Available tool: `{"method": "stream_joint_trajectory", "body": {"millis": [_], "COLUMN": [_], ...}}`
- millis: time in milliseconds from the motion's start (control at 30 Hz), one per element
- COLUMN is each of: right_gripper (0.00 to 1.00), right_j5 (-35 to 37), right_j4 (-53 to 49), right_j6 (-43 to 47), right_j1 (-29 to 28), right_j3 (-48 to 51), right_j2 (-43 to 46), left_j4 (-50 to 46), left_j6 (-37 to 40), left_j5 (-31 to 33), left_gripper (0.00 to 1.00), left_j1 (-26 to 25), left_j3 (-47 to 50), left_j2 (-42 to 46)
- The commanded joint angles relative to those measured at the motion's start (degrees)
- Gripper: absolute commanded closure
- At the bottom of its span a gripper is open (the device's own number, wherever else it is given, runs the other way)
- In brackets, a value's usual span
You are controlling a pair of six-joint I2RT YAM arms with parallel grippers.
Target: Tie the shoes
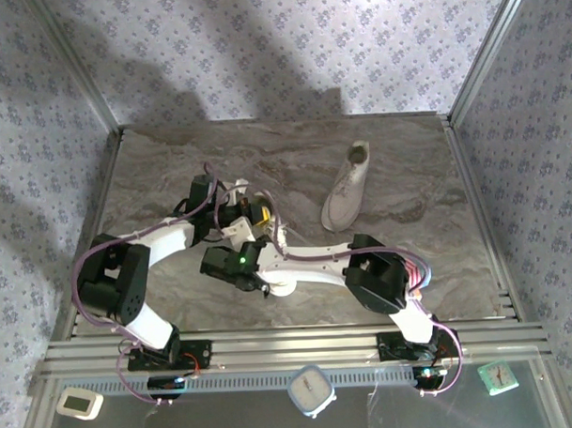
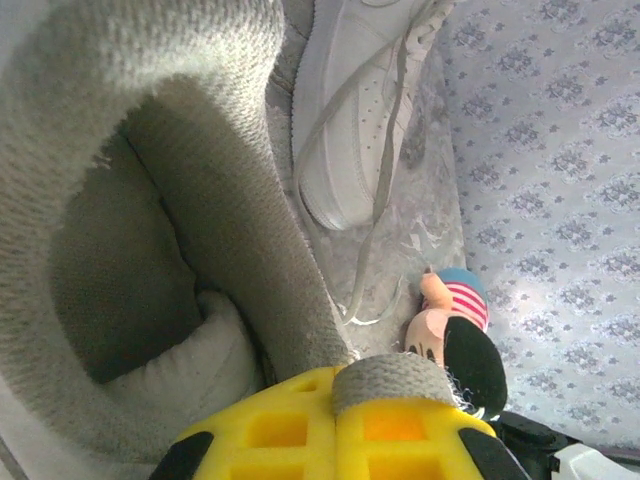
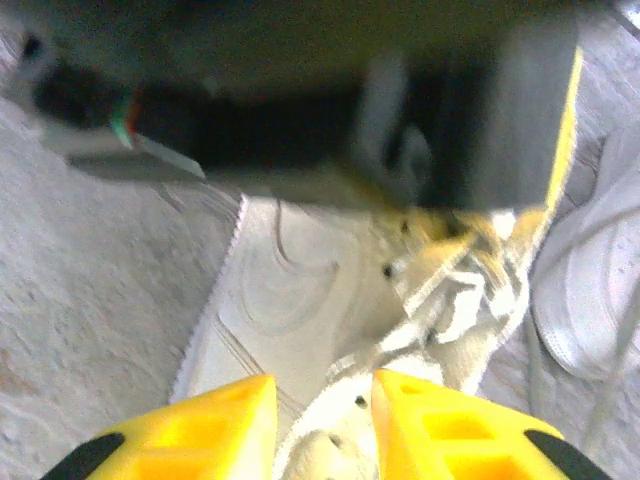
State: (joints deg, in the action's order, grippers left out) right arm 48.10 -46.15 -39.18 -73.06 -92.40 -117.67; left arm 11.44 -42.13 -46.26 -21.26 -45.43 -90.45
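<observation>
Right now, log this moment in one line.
step: tying near shoe | left hand: shut on lace | right hand: open over laces | far shoe: untouched

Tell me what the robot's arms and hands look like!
The left arm and the right arm are white tubes with chunky black joints and loopy purple cables. A tiny green light glows near the right wrist. The left gripper and the right gripper have bright yellow fingers with square pockets and black patches.
</observation>
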Motion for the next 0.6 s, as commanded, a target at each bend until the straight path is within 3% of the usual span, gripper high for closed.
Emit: {"method": "stream_joint_trajectory", "body": {"millis": [0, 233, 567], "right_gripper": [0.68, 0.67, 0.65], "right_j5": [2.7, 3.7, 4.2], "right_j4": [0.3, 9.7, 0.2], "right_j6": [-2.5, 2.1, 1.9], "right_j1": [-0.8, -2.1, -1.8], "right_j3": [5.1, 9.8, -2.0], "right_j2": [4.5, 7.6, -2.0], "left_j4": [2.0, 10.0, 10.8], "left_j6": [-0.7, -7.9, -11.7], "left_j5": [-3.6, -5.9, -8.5], "left_gripper": [1.0, 1.0, 1.0], "left_j1": [0.7, 1.8, 3.0], "left_j3": [-0.9, 0.3, -1.3], "left_j2": [-0.9, -2.9, -5.9]}}
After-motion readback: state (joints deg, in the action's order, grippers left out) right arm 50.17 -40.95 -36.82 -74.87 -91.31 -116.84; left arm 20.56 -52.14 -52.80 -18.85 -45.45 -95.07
